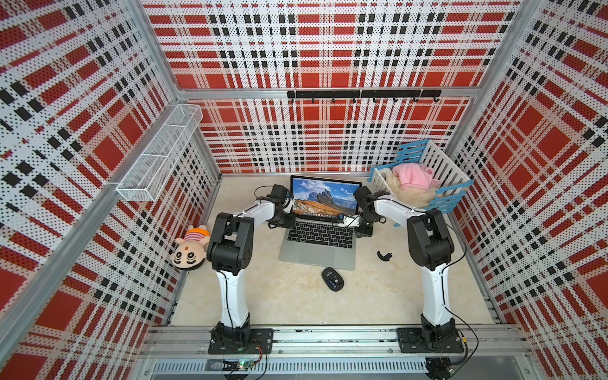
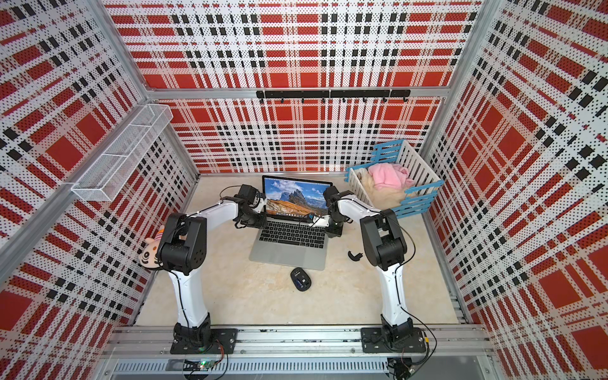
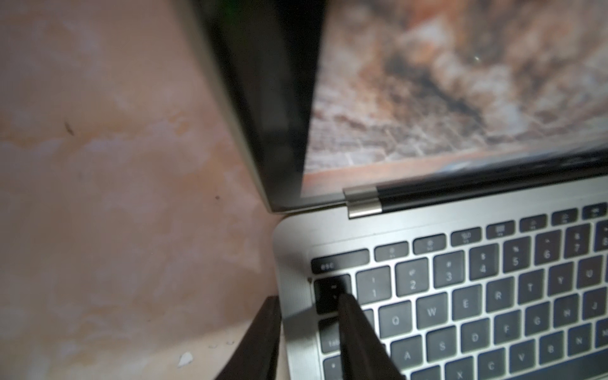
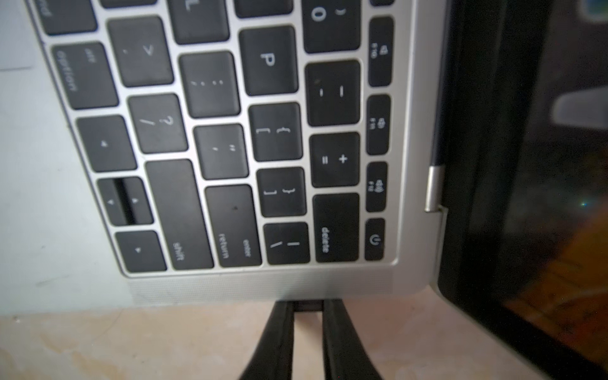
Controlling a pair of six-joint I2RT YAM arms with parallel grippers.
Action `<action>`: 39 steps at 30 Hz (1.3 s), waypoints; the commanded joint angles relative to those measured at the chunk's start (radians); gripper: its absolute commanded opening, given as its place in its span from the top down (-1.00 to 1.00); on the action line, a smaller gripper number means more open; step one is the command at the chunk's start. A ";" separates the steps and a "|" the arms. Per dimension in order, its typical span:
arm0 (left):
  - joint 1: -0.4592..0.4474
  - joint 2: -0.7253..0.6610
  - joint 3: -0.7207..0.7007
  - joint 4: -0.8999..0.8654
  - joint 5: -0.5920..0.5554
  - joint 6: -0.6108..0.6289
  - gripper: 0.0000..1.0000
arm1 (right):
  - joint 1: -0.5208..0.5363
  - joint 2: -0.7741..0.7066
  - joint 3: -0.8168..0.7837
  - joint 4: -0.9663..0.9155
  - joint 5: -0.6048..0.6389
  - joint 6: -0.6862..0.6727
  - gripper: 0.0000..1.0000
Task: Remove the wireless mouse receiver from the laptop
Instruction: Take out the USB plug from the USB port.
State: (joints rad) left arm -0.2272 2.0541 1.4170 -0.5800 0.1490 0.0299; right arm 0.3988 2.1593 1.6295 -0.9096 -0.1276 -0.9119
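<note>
Plaid walls [image 1: 329,49] of red, white and black perforated panel on three sides; pale marbled counter [image 1: 279,296] below.

1. Wireless mouse receiver [image 4: 307,306]: tiny black nub, seated in the right side edge of the laptop near its rear corner, level with the backslash and delete keys. Only its outer end shows.

2. Laptop [image 1: 317,253]: silver-grey, black keys, lid up, mountain landscape on the screen. Stands midway along the counter's far edge, trackpad toward the near edge.

3. Right hand [image 4: 307,302]: low at the laptop's right side. Its two black fingers [image 4: 278,335] stand against either side of the receiver, closed on it.

4. Left hand [image 3: 307,297]: at the laptop's rear left corner. Jaws parted and gripping nothing, one finger over the counter just off the laptop's edge, the other over the key below esc. Contact with that key cannot be told.

5. Mouse [image 1: 333,278]: black oval, lying on the counter near the laptop's front right corner, apart from it.

6. Cover piece [image 1: 384,255]: curved, black, lying toward the counter's right edge.

7. Basket [image 1: 450,177]: white and blue slats, far right corner, holding pink and cream cloths [image 1: 413,176].

8. Plush toy [image 1: 189,250]: at the counter's left edge.

9. Mesh shelf [image 1: 161,154]: white wire, on the left wall.

10. Hook rail [image 1: 362,94]: black, on the far wall.
</note>
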 commanded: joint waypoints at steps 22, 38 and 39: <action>-0.058 0.091 -0.035 -0.158 -0.196 0.007 0.34 | -0.054 -0.062 -0.155 0.044 0.095 -0.064 0.70; -0.058 0.085 -0.031 -0.158 -0.177 0.007 0.33 | -0.083 -0.132 -0.222 0.067 0.122 -0.043 0.67; -0.058 0.083 -0.030 -0.158 -0.172 0.007 0.33 | -0.082 -0.138 -0.222 0.069 0.116 -0.041 0.67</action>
State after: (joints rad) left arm -0.2825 2.0541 1.4353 -0.6041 -0.0074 0.0273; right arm 0.3553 2.0411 1.4422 -0.7601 -0.1043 -0.9558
